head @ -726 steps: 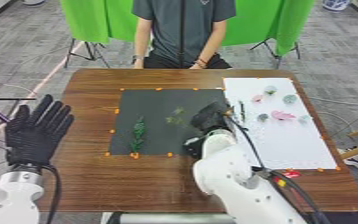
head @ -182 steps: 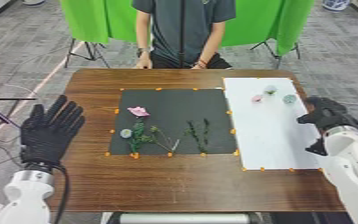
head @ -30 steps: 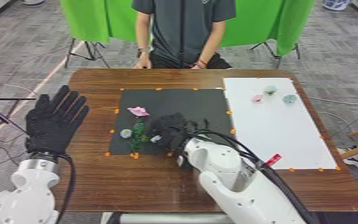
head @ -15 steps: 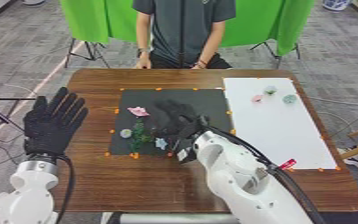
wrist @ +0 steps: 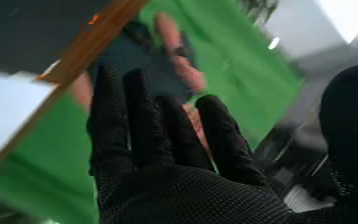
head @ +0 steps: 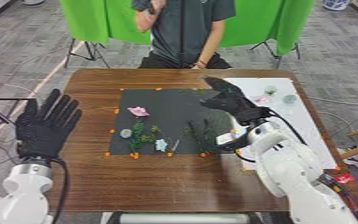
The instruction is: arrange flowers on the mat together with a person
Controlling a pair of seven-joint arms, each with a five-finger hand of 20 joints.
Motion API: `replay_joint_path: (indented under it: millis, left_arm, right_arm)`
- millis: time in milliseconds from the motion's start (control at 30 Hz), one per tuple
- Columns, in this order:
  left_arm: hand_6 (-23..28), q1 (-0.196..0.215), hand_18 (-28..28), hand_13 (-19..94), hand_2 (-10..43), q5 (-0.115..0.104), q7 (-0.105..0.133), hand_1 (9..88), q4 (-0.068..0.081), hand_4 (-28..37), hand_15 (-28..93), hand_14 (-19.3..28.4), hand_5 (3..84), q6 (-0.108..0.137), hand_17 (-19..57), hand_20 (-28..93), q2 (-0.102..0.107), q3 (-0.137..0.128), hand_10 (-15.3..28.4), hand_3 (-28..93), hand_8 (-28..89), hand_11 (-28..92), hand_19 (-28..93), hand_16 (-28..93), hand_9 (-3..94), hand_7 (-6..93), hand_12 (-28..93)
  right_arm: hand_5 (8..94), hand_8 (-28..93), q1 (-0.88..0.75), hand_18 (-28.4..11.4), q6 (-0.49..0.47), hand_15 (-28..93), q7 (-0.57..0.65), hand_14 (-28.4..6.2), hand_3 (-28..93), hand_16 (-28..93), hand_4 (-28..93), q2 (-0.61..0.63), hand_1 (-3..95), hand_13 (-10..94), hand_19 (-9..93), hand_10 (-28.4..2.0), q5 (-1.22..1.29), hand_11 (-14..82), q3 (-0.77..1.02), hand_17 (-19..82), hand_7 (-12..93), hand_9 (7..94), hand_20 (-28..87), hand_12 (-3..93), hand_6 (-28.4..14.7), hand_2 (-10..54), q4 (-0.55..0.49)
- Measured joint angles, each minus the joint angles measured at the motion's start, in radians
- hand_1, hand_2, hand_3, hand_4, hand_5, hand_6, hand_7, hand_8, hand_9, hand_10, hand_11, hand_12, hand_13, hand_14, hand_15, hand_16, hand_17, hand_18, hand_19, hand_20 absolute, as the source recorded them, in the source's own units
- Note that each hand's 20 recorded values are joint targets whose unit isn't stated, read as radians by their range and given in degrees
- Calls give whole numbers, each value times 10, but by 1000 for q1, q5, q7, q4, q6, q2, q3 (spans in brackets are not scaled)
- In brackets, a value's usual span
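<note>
Mixed arrangement on the dark grey rectangular mat, which lies on the brown wooden counter. On its left side, a pink ruffled flower sits at the head of a green leafy stem, with a pale blue-grey round flower beside the foliage; placement suggests blooms set to crown and flank greenery. A light blue star-shaped flower lies near the mat's near edge. Slender dark green stems, right of the mat's centre, presumably await a bloom. Right of the mat, a white sheet bears a pale pink flower and two pale green flowers, apparently the remaining supply. Right hand: released, fingers extended, above the mat's right border. Left hand: open and unloaded, left of the mat, leaving working room. The mat's far half offers the widest span for placement; a low pass over its near half could disturb the stems.
</note>
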Motion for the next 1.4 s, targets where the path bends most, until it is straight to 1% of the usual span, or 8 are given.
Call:
replay_joint_path:
  millis: [167, 333, 400, 533, 667, 800, 933, 1400]
  left_arm:
    - [64, 23, 107, 283, 111, -1, 11, 272, -3, -283, 196, 121, 452, 0, -17, 95, -4, -26, 133, 721, -97, 162, 230, -67, 387, 91, 45]
    - [64, 37, 107, 283, 110, -2, 23, 271, -4, -283, 197, 121, 452, 0, -17, 96, -8, -46, 132, 723, -97, 163, 230, -66, 387, 92, 46]
    - [63, 37, 107, 283, 110, -2, 26, 272, -4, -283, 197, 121, 452, 0, -18, 97, -8, -48, 133, 723, -97, 162, 230, -66, 387, 92, 46]
    - [64, 28, 107, 283, 112, -3, 29, 270, -1, -283, 196, 121, 451, -2, -17, 96, -8, -48, 132, 719, -97, 162, 229, -66, 387, 92, 47]
    - [65, 27, 107, 282, 147, -5, 43, 235, -1, -283, 193, 122, 451, -7, -18, 98, -6, -53, 133, 670, -97, 159, 229, -65, 386, 89, 46]
    - [64, 20, 108, 281, 149, -17, 59, 230, 0, -283, 191, 124, 450, -22, -18, 98, -3, -49, 134, 652, -96, 154, 227, -64, 385, 86, 46]
    - [63, 17, 108, 281, 145, -22, 62, 224, 0, -283, 188, 122, 449, -27, -18, 98, -1, -49, 133, 670, -95, 154, 226, -63, 385, 85, 48]
    - [62, 44, 108, 281, 118, -11, 44, 244, -8, -283, 186, 120, 447, -25, -18, 98, -9, -67, 131, 717, -95, 154, 224, -62, 385, 86, 50]
  right_arm:
    - [309, -81, -101, -188, 47, 296, 3, -164, 738, 111, -264, 23, 193, 284, 545, -183, 99, 65, 163, 143, 95, 297, 75, 146, -83, 32, -27]
    - [309, -91, -188, -174, 105, 260, 35, -142, 760, 111, -269, 28, 195, 263, 490, -165, 167, 71, 289, 125, 117, 294, 56, 144, -72, 71, -63]
    - [306, -96, -222, -168, 147, 221, -14, -125, 764, 104, -272, 30, 189, 255, 462, -156, 269, 69, 335, 122, 123, 294, 55, 139, -67, 82, -60]
    - [287, -101, -304, -147, 216, 149, -194, -106, 769, 73, -274, 34, 174, 234, 399, -123, 466, 56, 419, 123, 118, 279, 47, 112, -57, 93, -52]
    - [279, -105, -368, -110, 217, 125, -230, -79, 772, 32, -278, 34, 153, 215, 341, -119, 493, 54, 477, 128, 116, 277, 36, 82, -42, 102, -52]
    - [283, -107, -389, -99, 231, 129, -232, -73, 775, 13, -281, 33, 143, 209, 329, -118, 485, 58, 480, 131, 118, 276, 37, 75, -40, 106, -46]
    - [289, -107, -362, -97, 266, 136, -230, -72, 775, 0, -282, 35, 141, 207, 328, -118, 485, 61, 428, 130, 120, 277, 38, 71, -39, 108, -23]
    - [301, -108, -317, -98, 269, 149, -225, -76, 788, -14, -278, 38, 146, 210, 327, -116, 477, 65, 374, 130, 125, 280, 42, 72, -38, 108, -9]
